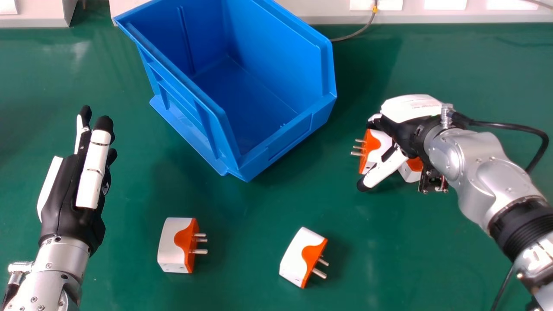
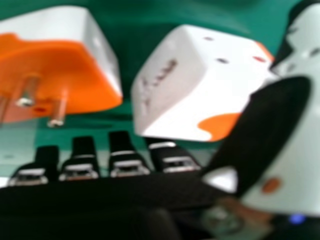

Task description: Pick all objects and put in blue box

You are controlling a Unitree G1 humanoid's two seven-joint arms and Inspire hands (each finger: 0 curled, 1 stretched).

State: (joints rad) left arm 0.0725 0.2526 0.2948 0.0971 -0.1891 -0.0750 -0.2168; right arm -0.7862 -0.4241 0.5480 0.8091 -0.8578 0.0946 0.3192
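You had the right robot hand point(image 1: 404, 133) nearer, spread wide over one plug point(image 1: 376, 152), whose long axis ran crosswise beneath it, prongs point(image 1: 357, 153) pointing to the robot's left.

You have four white-and-orange plug adapters in all: a first adapter point(image 1: 170, 248), a second adapter point(image 1: 298, 257), a third adapter point(image 1: 376, 141) and a fourth adapter point(image 1: 410, 173). Two of those four show in your right hand view. You also have one blue box point(image 1: 287, 140) and one green table point(image 1: 242, 276).
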